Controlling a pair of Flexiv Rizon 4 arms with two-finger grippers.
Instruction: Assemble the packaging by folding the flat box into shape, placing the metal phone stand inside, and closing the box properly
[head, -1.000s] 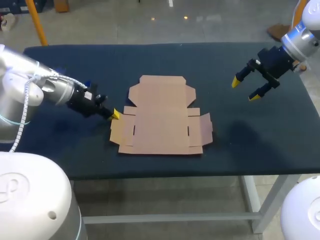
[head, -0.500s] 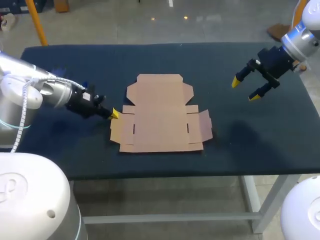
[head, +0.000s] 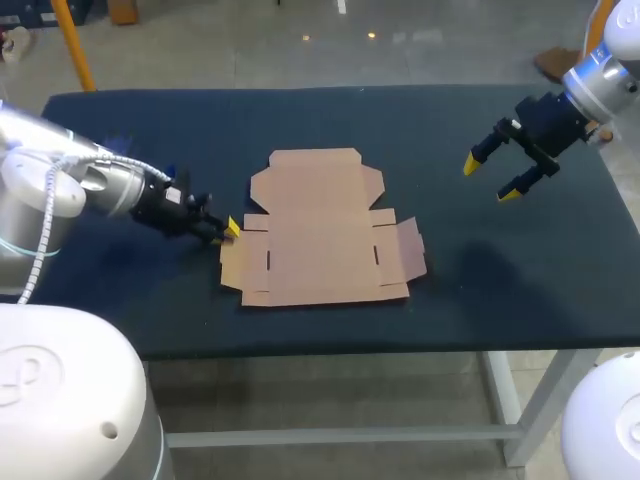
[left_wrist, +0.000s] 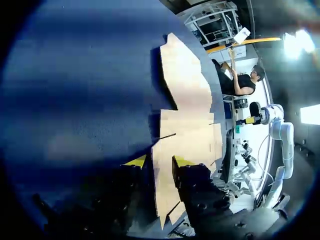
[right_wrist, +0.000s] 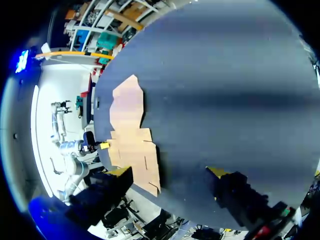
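The flat brown cardboard box (head: 320, 235) lies unfolded on the dark table, its flaps spread out. My left gripper (head: 228, 230) is low at the box's left flap. In the left wrist view the flat box (left_wrist: 185, 130) runs ahead of the gripper (left_wrist: 159, 161), whose yellow tips stand a little apart with the flap's edge between them. My right gripper (head: 492, 177) hangs open above the table's right side, far from the box. From its wrist view the box (right_wrist: 130, 135) lies well ahead of the gripper (right_wrist: 167, 172). No metal phone stand shows in any view.
The dark blue table (head: 480, 300) carries only the box. Its front edge runs a short way below the box's front flap. Bare cloth lies between the box and my right gripper.
The left gripper's fingers have parted from a pinch on the left flap. Before that, the box turned slightly counter-clockwise, its back end shifting left. The right arm has not moved.
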